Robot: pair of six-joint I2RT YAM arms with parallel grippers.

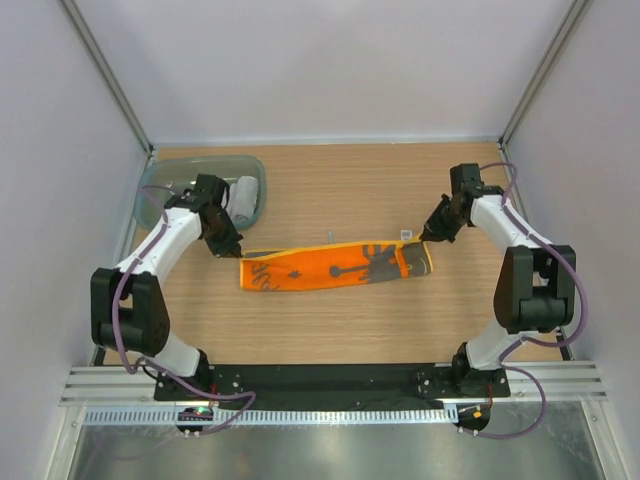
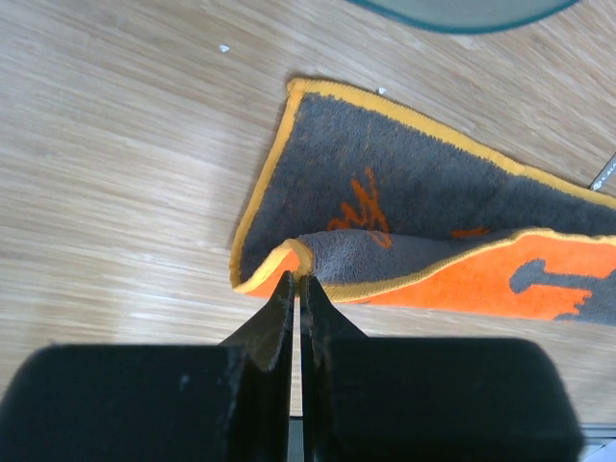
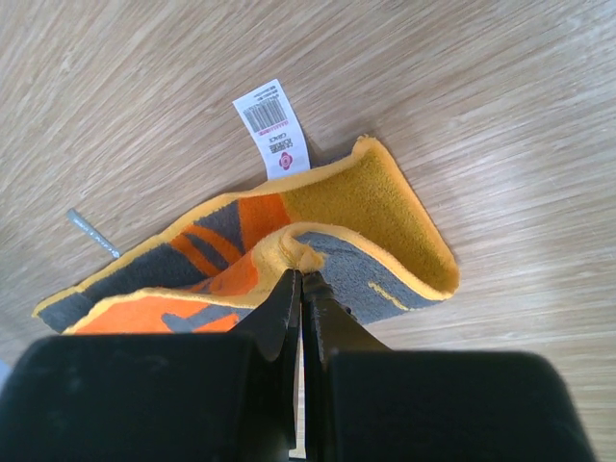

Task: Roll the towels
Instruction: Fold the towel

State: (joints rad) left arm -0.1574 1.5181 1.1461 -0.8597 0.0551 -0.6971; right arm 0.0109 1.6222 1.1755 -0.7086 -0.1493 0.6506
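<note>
The orange towel [image 1: 335,266] lies in a long strip across the middle of the table, its near edge folded over so both the orange and the grey face show. My left gripper [image 1: 232,250] is shut on the strip's left corner, and the left wrist view shows that yellow-hemmed corner [image 2: 289,258] pinched at my left gripper's [image 2: 298,280] tips. My right gripper [image 1: 428,237] is shut on the right end, where my right gripper's [image 3: 304,275] tips bunch the hem of the towel [image 3: 366,202]. A light grey rolled towel [image 1: 243,195] sits in the tub.
The translucent teal tub [image 1: 160,186] stands at the back left, close behind my left arm. A white barcode label [image 3: 274,130] sticks out from the towel's right end. A small thin grey object [image 3: 91,232] lies on the wood just behind the towel.
</note>
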